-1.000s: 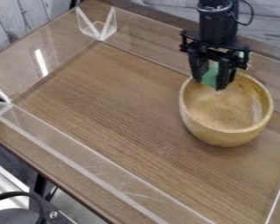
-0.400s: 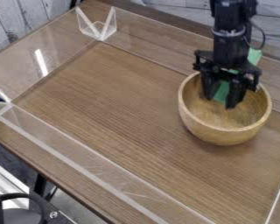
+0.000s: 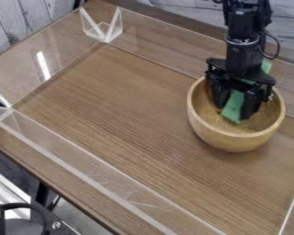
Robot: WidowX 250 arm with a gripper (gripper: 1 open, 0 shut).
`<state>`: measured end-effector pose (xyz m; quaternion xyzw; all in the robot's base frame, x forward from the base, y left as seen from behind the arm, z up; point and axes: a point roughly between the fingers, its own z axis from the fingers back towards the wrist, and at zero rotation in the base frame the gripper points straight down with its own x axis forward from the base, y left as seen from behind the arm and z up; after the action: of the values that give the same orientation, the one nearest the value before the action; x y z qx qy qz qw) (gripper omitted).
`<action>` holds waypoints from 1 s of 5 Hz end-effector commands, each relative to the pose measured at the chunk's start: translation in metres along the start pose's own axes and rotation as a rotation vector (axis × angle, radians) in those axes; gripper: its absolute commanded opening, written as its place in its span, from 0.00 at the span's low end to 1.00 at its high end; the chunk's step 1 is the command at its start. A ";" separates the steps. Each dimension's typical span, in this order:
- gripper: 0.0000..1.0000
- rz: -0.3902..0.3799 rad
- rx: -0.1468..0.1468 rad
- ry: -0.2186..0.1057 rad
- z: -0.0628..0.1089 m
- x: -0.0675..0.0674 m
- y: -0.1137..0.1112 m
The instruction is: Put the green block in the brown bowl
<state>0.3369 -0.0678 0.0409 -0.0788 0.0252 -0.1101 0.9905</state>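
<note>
The small, matte, solid green rectangular block (image 3: 234,108) lay inside the round, light-brown wooden bowl (image 3: 206,130), tilted within its thick rim, its visible length running from around twelve o'clock toward six o'clock in the hollow. The black mechanical hand (image 3: 241,95) hung over the bowl's twelve o'clock side, its fingers spread apart around the block; whether they touched it could not be told.

The bowl stood on the brown wood-look table (image 3: 110,112), at about three o'clock from the middle of the view. The black robot arm (image 3: 246,23), trailing dark cable, reached down from one o'clock in the view. Behind it, the far end of the same green block (image 3: 266,66) showed just beyond the bowl at its one o'clock side, partly hidden by the arm and the hand.

A clear, angular plastic-like object (image 3: 102,25) sat near the table's far edge, at eleven o'clock in the view. Strips of clear tape (image 3: 95,163) crossed the tabletop toward seven o'clock. Dark, rounded equipment and cables (image 3: 17,220) filled the corner between seven and eight o'clock, and grey wooden boards (image 3: 25,18) appeared beyond the table at eleven o'clock.
</note>
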 end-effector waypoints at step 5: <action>1.00 -0.033 0.015 -0.103 0.020 0.018 -0.006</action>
<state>0.3411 -0.0708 0.0410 -0.0783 0.0093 -0.1146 0.9903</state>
